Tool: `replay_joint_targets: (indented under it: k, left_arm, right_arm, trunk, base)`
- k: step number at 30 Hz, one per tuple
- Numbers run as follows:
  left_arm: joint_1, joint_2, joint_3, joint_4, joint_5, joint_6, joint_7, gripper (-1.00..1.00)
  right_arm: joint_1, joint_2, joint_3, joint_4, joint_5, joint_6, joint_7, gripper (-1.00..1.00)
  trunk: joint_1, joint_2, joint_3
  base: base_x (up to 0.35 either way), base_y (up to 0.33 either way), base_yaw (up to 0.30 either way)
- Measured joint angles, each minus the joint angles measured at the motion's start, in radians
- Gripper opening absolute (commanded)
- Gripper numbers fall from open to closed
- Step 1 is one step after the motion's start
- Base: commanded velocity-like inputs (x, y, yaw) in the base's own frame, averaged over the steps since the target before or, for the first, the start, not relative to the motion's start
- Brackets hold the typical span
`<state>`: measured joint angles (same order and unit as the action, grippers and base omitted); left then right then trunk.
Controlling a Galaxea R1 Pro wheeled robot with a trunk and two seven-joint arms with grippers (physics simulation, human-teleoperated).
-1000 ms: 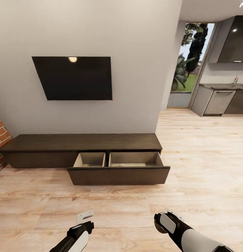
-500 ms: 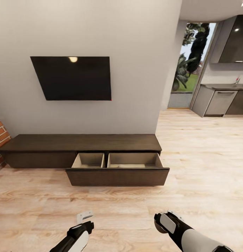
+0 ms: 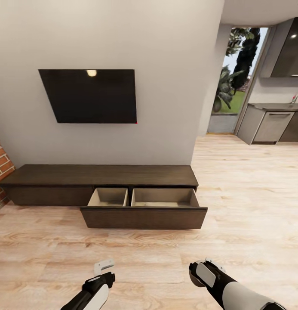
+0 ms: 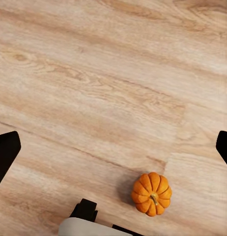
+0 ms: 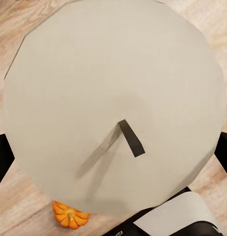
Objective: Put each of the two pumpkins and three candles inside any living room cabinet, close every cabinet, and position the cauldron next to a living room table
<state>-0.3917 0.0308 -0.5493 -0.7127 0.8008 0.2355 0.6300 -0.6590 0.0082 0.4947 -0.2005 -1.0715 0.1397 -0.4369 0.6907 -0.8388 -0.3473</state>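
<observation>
The long low dark-brown cabinet (image 3: 101, 175) stands against the wall under a television, with one wide drawer (image 3: 143, 202) pulled out; its two pale compartments look bare. In the left wrist view an orange pumpkin (image 4: 151, 193) sits on the wooden floor below my left gripper (image 4: 113, 152), which is open with its fingers wide apart. My right gripper (image 5: 113, 155) holds a round cream candle between its fingers. An orange pumpkin (image 5: 69, 215) peeks out from under that candle's rim. Both arms, left (image 3: 93, 289) and right (image 3: 213, 280), hang low at the head view's near edge.
A black television (image 3: 88, 95) hangs on the grey wall. A brick wall (image 3: 0, 165) edges the far left. To the right, the floor opens toward grey kitchen units (image 3: 273, 127) and a glass door (image 3: 232, 82). Wooden floor (image 3: 149, 249) lies between me and the cabinet.
The whole head view has shifted slightly, so the camera has moved a little. Both arms keep the same place in the picture, and the drawer stays open.
</observation>
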Motion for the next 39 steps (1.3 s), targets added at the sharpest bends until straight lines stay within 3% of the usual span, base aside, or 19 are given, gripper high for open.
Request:
replay_joint_targets:
  k: [39]
  left_arm:
    - [0.000,0.000,0.000,0.000,0.000,-0.001,0.000,1.00]
  right_arm:
    - [0.000,0.000,0.000,0.000,0.001,0.001,0.000,-1.00]
  trunk:
    - [0.000,0.000,-0.002]
  base:
    - [0.018,-0.044,0.038]
